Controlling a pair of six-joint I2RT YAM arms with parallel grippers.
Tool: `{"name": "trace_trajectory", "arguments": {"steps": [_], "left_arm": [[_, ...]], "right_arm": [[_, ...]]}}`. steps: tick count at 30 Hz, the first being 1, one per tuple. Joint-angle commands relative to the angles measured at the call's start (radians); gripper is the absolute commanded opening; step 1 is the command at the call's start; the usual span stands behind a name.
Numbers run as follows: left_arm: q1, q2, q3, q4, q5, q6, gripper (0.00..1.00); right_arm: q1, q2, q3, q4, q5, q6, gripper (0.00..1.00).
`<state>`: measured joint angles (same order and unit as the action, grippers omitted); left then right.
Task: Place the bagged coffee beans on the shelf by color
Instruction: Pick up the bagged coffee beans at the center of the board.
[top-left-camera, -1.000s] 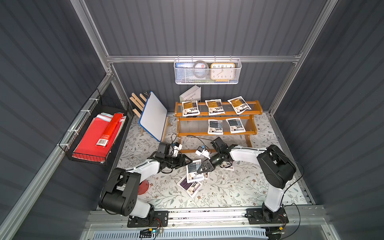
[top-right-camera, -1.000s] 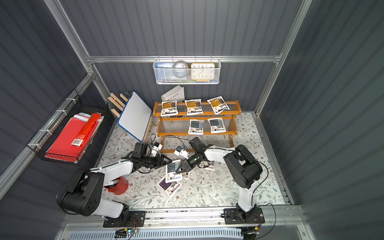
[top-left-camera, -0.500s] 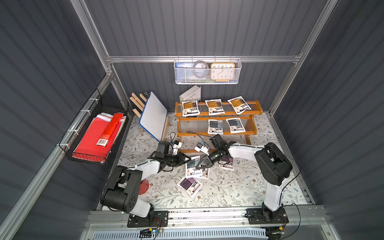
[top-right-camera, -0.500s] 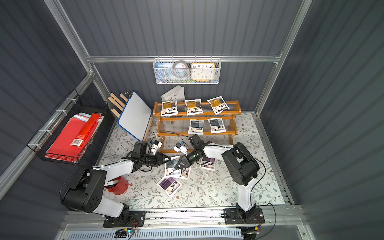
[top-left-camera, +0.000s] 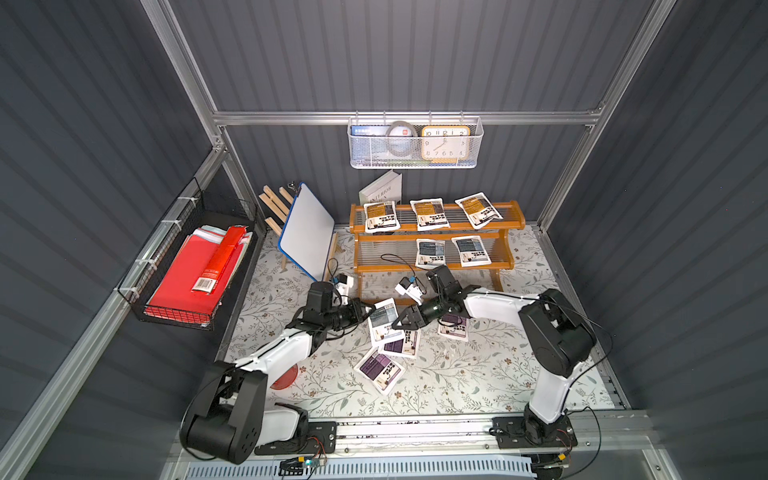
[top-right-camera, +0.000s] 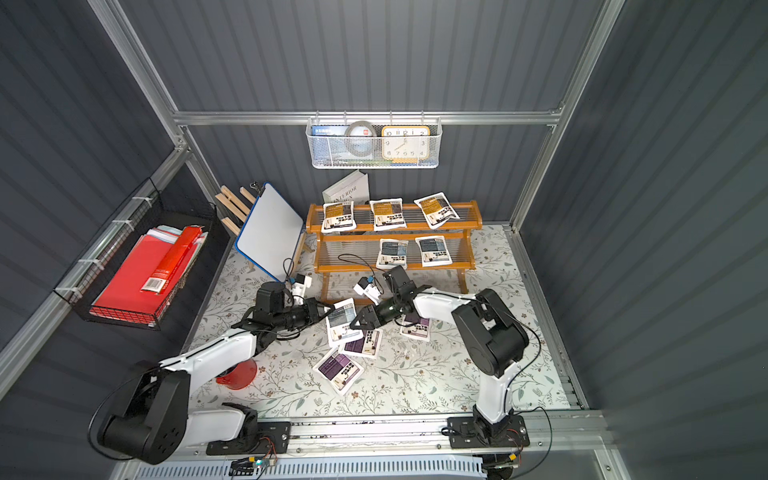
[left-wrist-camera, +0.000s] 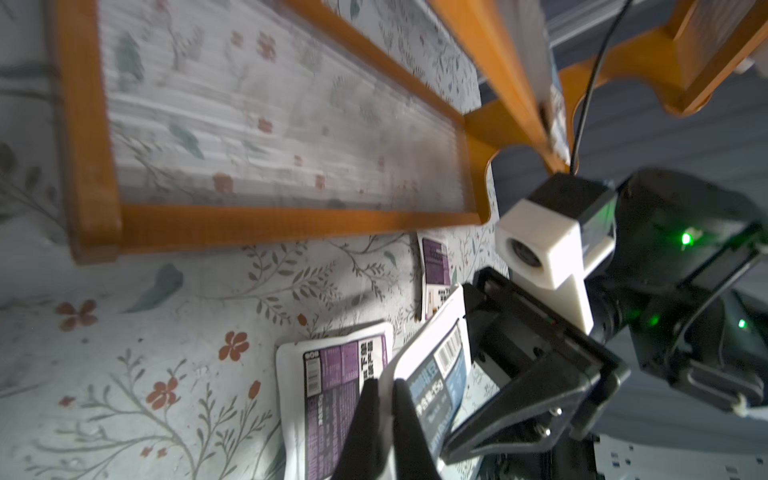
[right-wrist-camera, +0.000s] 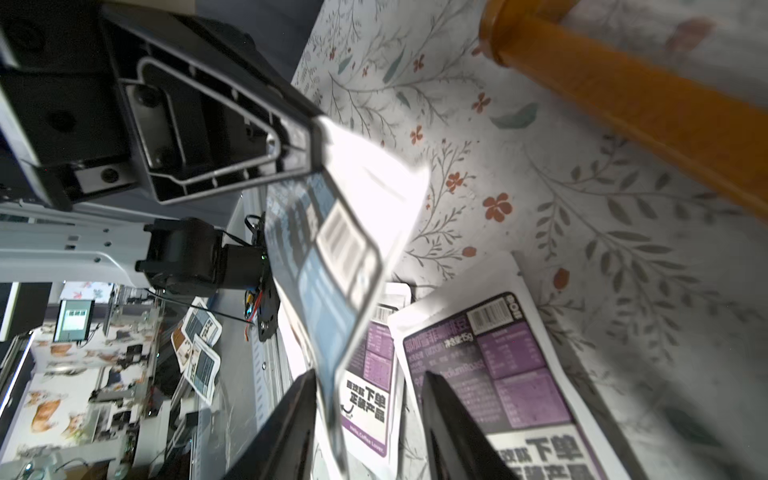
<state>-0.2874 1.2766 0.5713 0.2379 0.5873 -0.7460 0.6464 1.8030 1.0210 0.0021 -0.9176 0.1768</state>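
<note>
A blue-grey pouch (top-left-camera: 384, 320) (top-right-camera: 340, 320) hangs tilted just above the floral mat, between both arms. My left gripper (top-left-camera: 371, 308) (left-wrist-camera: 385, 384) is shut on its white edge. My right gripper (top-left-camera: 397, 325) (right-wrist-camera: 370, 378) stands open, its jaws either side of the pouch's (right-wrist-camera: 328, 257) other end, one finger touching it. Three purple pouches (top-left-camera: 380, 370) (top-left-camera: 403, 343) (top-left-camera: 453, 326) lie on the mat below. The shelf (top-left-camera: 436, 226) holds three mustard-yellow pouches (top-left-camera: 428, 214) on its top tier and two blue-grey ones (top-left-camera: 430, 252) on the middle tier. Its bottom tier (left-wrist-camera: 291, 137) is bare.
A whiteboard (top-left-camera: 307, 232) leans left of the shelf, with a white book (top-left-camera: 382, 191) behind the shelf. A black wire basket with red folders (top-left-camera: 187, 270) hangs on the left wall and a white mesh basket (top-left-camera: 413, 143) on the back wall. A red bucket (top-left-camera: 284, 380) lies under my left arm.
My left gripper has closed on the blue-grey pouch's edge and my right gripper, which held it, has opened. The pouch has shifted a little toward the shelf.
</note>
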Motion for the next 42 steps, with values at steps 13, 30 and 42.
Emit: {"name": "trace_trajectory", "arguments": {"steps": [13,30,42], "left_arm": [[-0.021,-0.225,-0.055,0.182,-0.459,-0.386,0.00],[-0.140,-0.117,0.023,0.243,-0.521,-0.392,0.00],[-0.139,-0.234,0.023,0.146,-0.659,-0.368,0.00]], "right_arm": [[0.017,-0.249,-0.359,0.797,0.263,0.511,0.46],[0.060,-0.156,-0.236,0.884,0.322,0.572,0.44],[0.061,-0.218,-0.305,0.792,0.320,0.505,0.42]]}}
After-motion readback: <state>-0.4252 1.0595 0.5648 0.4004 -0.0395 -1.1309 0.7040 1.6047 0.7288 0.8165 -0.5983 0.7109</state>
